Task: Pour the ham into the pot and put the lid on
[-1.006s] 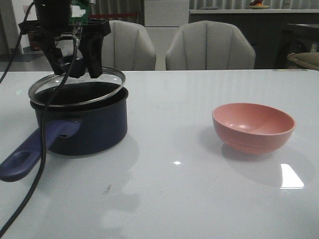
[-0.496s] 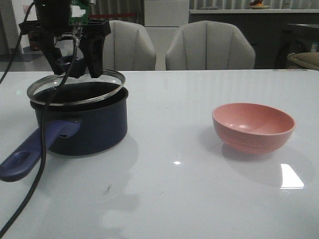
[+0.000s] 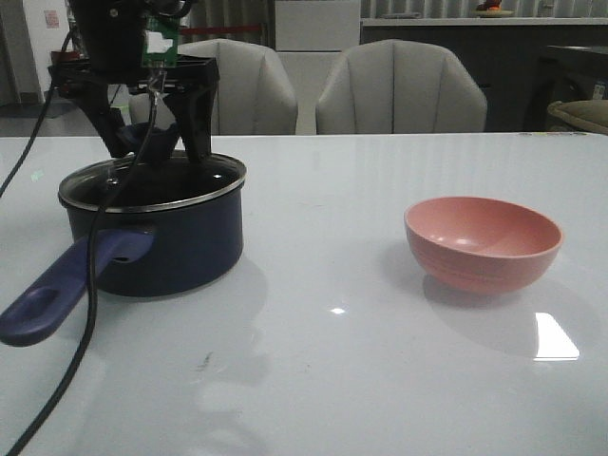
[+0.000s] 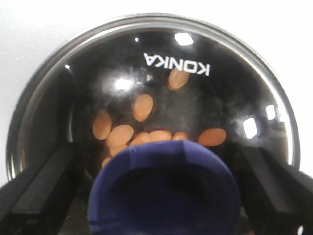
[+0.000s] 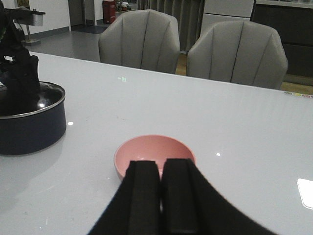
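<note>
Ham (image 4: 143, 106) in pot (image 3: 180, 237), lid (image 3: 152, 185) on, pink bowl (image 3: 483, 242) empty

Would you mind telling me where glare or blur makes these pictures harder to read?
Left wrist view: bright reflections dot the glass lid, yet the ham shows through it; the knob up close is soft. Front view: a white glare patch lies on the table near the pink bowl, and the pot looks dim. Right wrist view: the right claw is a dark, blurred shape.

A home dining room: padded grey chairs (image 3: 399, 87) face a glossy white table (image 3: 313, 313) (kitchen counter (image 3: 475, 19) behind).
</note>
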`<move>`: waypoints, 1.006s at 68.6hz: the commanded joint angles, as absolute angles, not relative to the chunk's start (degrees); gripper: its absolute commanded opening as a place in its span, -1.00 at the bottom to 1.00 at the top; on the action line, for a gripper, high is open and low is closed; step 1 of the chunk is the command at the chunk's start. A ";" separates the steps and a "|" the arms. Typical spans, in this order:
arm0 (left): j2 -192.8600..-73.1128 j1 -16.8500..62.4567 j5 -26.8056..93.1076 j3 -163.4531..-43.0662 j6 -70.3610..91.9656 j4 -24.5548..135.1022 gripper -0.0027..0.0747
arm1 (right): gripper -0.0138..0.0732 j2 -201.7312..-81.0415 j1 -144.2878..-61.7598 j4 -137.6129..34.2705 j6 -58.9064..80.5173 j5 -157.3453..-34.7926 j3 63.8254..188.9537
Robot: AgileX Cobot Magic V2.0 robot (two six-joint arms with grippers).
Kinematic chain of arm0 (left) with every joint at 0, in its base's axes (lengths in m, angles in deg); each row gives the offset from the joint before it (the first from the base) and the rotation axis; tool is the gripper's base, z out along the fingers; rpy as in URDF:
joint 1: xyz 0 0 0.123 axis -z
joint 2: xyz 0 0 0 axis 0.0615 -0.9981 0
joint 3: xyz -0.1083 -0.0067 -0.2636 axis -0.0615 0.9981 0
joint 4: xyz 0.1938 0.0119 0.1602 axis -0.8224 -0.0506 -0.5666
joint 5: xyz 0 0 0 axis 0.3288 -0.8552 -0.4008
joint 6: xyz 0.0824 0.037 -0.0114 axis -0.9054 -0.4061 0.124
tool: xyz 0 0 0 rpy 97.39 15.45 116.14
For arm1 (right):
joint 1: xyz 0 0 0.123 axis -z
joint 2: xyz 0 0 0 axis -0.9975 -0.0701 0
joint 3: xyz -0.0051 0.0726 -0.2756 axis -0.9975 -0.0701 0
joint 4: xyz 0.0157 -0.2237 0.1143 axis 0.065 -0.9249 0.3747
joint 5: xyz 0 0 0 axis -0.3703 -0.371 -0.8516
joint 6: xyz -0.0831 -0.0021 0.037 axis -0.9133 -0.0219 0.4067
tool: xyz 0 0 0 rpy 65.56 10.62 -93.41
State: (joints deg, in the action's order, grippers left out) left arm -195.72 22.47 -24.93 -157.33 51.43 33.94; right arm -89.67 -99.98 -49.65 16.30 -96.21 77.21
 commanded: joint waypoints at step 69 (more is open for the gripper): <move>-151.01 22.64 -9.24 -126.86 46.62 33.42 0.86 | -0.32 -90.34 -100.04 -49.26 15.64 -91.88 78.73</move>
State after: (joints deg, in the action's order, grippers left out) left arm -160.31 22.47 -17.17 -132.85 47.02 33.33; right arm -89.67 -99.98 -49.65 16.30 -96.21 77.21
